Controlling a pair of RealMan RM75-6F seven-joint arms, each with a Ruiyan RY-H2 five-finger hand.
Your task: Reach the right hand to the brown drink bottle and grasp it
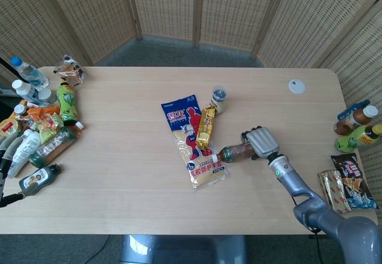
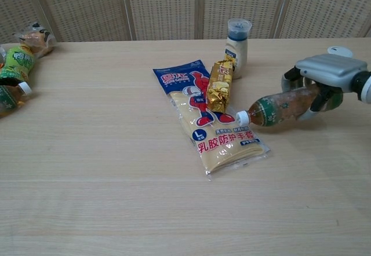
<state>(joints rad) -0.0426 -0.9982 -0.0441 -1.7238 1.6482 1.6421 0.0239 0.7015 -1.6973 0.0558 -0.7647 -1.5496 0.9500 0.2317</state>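
Brown drink bottle (image 2: 284, 106) lies on its side in my right hand (image 2: 326, 77), fingers wrapped round its base, cap pointing away leftward.

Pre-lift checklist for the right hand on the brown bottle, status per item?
1. Right hand wrapped around the brown drink bottle: ok, fingers curl around its base end.
2. Bottle off the table: cannot tell; it lies near horizontal, cap pointing left.
3. Cap clear of the glove pack: not ok, the cap sits at the pack's edge.
4. Gold snack bag clear of the bottle: ok, apart from it.
5. Small white bottle clear of the hand: ok, standing well behind.
6. Left hand: cannot tell, only partly visible at the frame edge.
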